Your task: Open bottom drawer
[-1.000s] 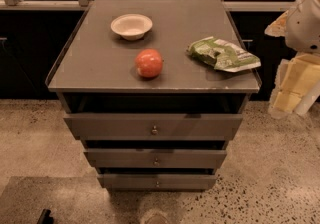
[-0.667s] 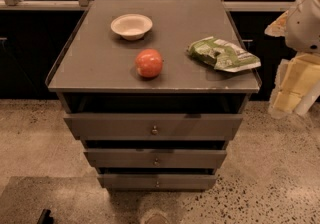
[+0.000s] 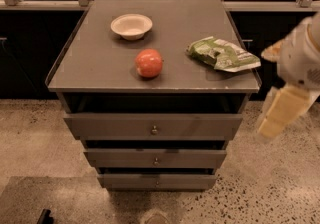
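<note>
The bottom drawer [image 3: 157, 181] is the lowest, narrowest of three dark grey fronts on the cabinet, with a tiny metal knob [image 3: 157, 184] at its centre. Its front looks shut and sits set back under the middle drawer [image 3: 155, 158] and the top drawer [image 3: 153, 126]. My gripper [image 3: 280, 114] hangs on the white arm [image 3: 302, 53] at the right edge, beside the cabinet's right side. It is higher than the top drawer, well above and to the right of the bottom drawer, and touches nothing.
On the cabinet top [image 3: 95, 68] are a small white bowl [image 3: 131, 25], a red apple [image 3: 149, 63] and a green snack bag [image 3: 223, 54] near the right edge. Speckled floor [image 3: 270, 188] surrounds the cabinet. A dark counter with metal rails runs behind.
The gripper has moved down and a little left along the cabinet's right side. The drawers and the things on top have not moved.
</note>
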### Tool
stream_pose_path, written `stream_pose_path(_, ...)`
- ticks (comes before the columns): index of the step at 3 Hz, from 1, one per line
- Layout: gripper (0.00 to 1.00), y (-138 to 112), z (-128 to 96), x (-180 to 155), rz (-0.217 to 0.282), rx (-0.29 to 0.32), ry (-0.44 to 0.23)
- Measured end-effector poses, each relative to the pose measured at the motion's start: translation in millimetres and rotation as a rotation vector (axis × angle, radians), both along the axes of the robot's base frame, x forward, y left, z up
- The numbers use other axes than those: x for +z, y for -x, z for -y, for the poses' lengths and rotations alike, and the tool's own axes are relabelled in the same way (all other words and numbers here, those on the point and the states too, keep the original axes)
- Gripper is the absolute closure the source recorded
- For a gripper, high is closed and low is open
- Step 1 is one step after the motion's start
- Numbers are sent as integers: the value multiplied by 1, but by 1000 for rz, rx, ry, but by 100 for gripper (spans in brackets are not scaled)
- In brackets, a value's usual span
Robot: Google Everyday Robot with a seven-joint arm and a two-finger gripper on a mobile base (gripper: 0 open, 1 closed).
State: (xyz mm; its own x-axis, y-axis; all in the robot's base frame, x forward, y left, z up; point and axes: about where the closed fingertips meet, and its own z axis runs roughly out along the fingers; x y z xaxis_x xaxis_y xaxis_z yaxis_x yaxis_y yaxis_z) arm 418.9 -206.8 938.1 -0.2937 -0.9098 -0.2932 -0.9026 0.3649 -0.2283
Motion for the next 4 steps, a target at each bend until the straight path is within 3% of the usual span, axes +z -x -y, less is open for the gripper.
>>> stream_pose_path(1,0,21,-10,-71,-49,-71,-179)
stream_pose_path(2,0,33,-29,-168,-141,-131,-367)
stream_pose_path(3,0,27,-29,-194,-133,-170,-396)
stream_pose_path(4,0,27,-29,-193,-131,-169,-395)
